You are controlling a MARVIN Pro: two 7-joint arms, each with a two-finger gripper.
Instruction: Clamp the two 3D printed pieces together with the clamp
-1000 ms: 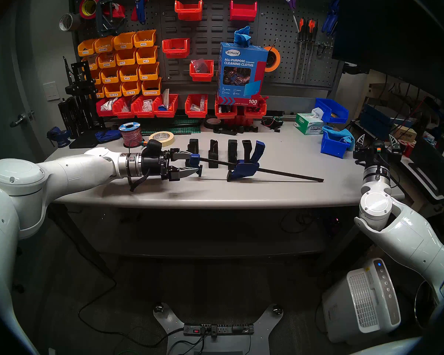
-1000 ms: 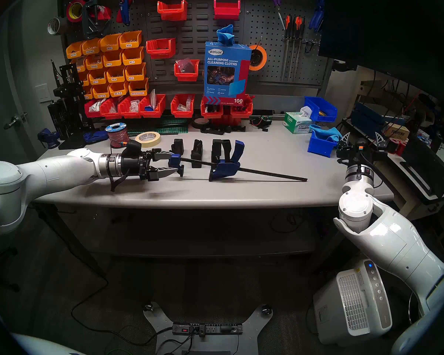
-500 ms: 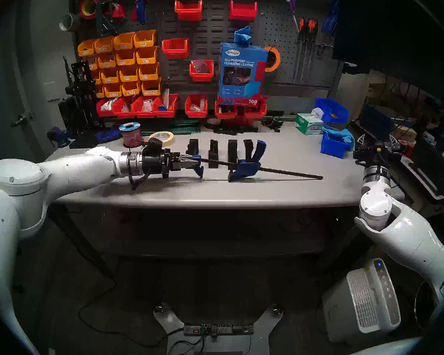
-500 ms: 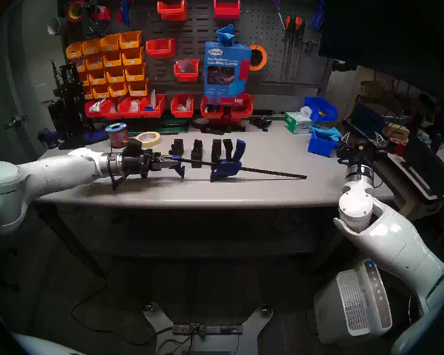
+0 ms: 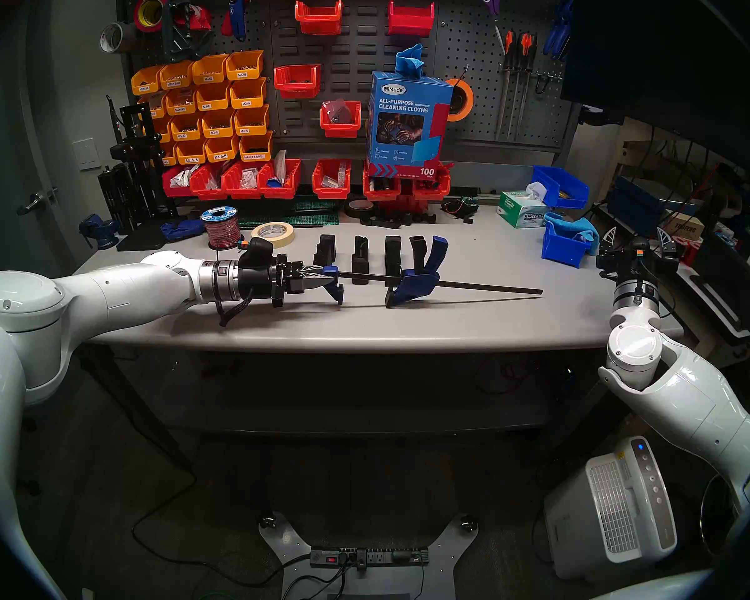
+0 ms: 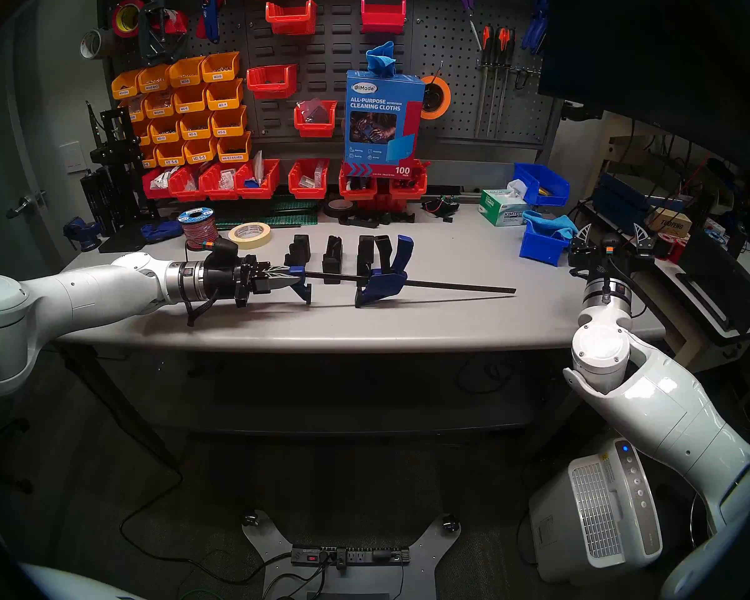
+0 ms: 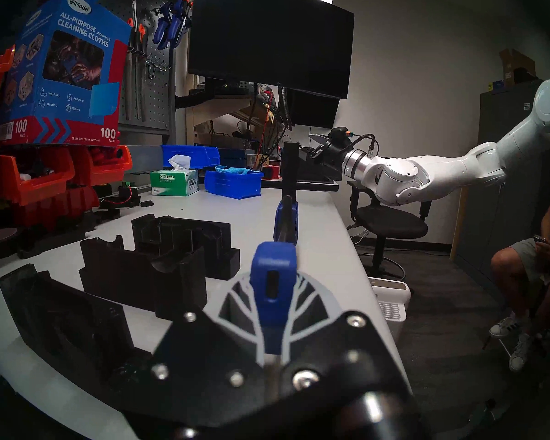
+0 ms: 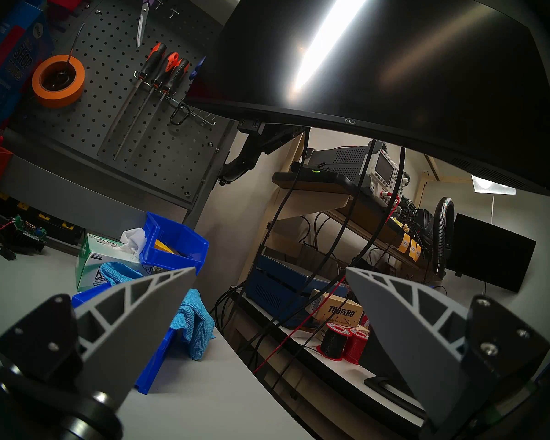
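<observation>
The clamp [image 5: 414, 283] lies across the middle of the grey table [image 5: 408, 326], a long black bar with a blue pistol handle. My left gripper [image 5: 330, 274] is shut on its small blue end jaw [image 7: 272, 261], with the bar running away to the right. The bar's far tip [image 5: 537, 291] hangs just above the tabletop. Three black 3D printed pieces [image 5: 326, 250] [image 5: 360, 259] [image 5: 392, 255] stand in a row right behind the bar, apart from each other. They sit left of the gripper in the left wrist view [image 7: 134, 271]. My right gripper [image 5: 637, 237] is open and empty, off the table's right edge.
A masking tape roll [image 5: 273, 233] and a wire spool [image 5: 221, 229] sit behind my left wrist. Blue bins [image 5: 566, 244] and a tissue box [image 5: 520, 209] occupy the back right. Red bins [image 5: 278, 179] line the back. A person [image 7: 540, 271] sits beyond the table's right end.
My left gripper went from open around the blue end jaw to shut on it. The clamp turned more upright and the bar's far tip rose slightly. The right arm stayed put.
</observation>
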